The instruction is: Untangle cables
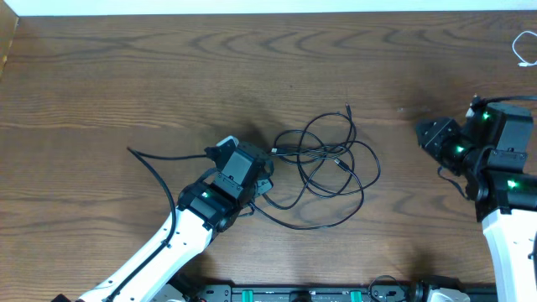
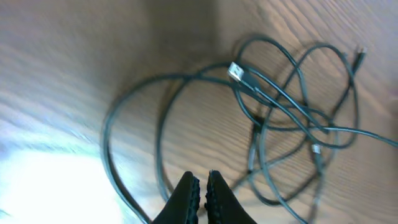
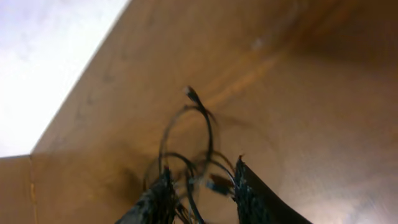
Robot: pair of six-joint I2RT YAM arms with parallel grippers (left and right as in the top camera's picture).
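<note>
A loose tangle of thin black cables [image 1: 329, 164] lies at the middle of the wooden table. My left gripper [image 1: 267, 178] sits at the tangle's left edge. In the left wrist view it [image 2: 202, 186] is shut, with nothing visible between its fingers. The cable loops [image 2: 280, 106] and a silver plug end [image 2: 238, 71] spread out beyond the tips. My right gripper [image 1: 422, 134] hangs to the right of the tangle, apart from it. Its fingers stand open [image 3: 200, 186] and empty, with the cables [image 3: 186, 137] seen farther off between them. A white cord [image 1: 524, 46] lies at the far right corner.
My left arm's own black cable loops out to the left. The table's far edge [image 1: 268, 14] meets a white surface. A black rail [image 1: 319, 294] with green lights lines the near edge.
</note>
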